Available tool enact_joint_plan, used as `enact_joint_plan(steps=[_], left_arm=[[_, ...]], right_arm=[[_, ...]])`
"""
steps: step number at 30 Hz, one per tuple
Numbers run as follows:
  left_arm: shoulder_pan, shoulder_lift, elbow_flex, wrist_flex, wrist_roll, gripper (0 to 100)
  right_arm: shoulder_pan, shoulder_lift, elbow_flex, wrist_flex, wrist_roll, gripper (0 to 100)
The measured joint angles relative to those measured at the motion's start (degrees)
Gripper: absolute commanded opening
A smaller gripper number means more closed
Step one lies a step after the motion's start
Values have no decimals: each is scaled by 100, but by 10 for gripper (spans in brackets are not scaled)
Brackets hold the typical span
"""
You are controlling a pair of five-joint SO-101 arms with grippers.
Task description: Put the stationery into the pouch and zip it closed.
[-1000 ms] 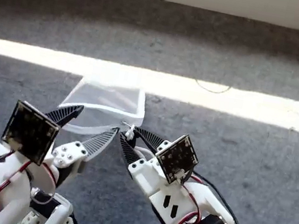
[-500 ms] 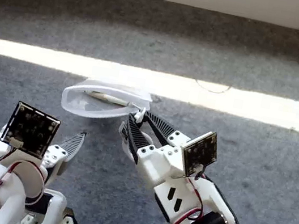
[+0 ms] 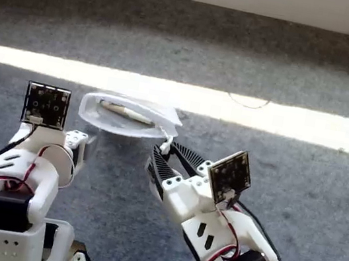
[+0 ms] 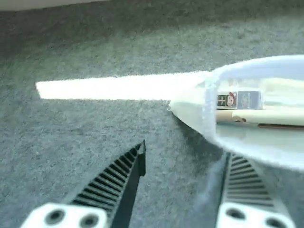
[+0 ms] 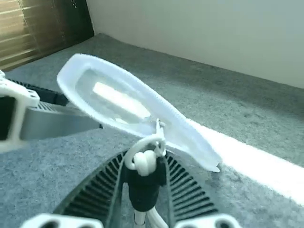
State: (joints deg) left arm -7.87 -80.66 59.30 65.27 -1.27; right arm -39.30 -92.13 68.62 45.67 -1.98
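The see-through white plastic pouch (image 3: 130, 118) looked thin and soft, with a little shine where the sun hit it. Its thick white rim looked woven, like cloth. The cream plastic pen (image 4: 266, 116) inside looked smooth. The white cord zip pull (image 5: 141, 160) looked smooth and a bit glossy. The grey carpet (image 3: 273, 180) was rough, fuzzy and matt. The left gripper (image 4: 185, 154) and the right gripper (image 5: 145, 162) had black plastic fingers (image 4: 118, 180) with ridges, dull and not shiny. The white plastic arm shells (image 3: 55, 164) looked hard and smooth. The brown wooden blinds (image 5: 28, 28) had a soft shine.
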Motion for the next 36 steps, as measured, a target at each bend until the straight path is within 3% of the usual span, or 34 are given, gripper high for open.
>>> enact_joint_plan(steps=[7, 18, 36], left_arm=[[18, 9, 18, -756, 396, 228], [905, -35, 457, -1793, 782, 229], [2523, 9, 475, -2365, 756, 217]], right_arm=[[0, -18, 0, 273, 360, 5], [-378, 0, -9, 668, 510, 5], [-448, 0, -9, 668, 510, 5]])
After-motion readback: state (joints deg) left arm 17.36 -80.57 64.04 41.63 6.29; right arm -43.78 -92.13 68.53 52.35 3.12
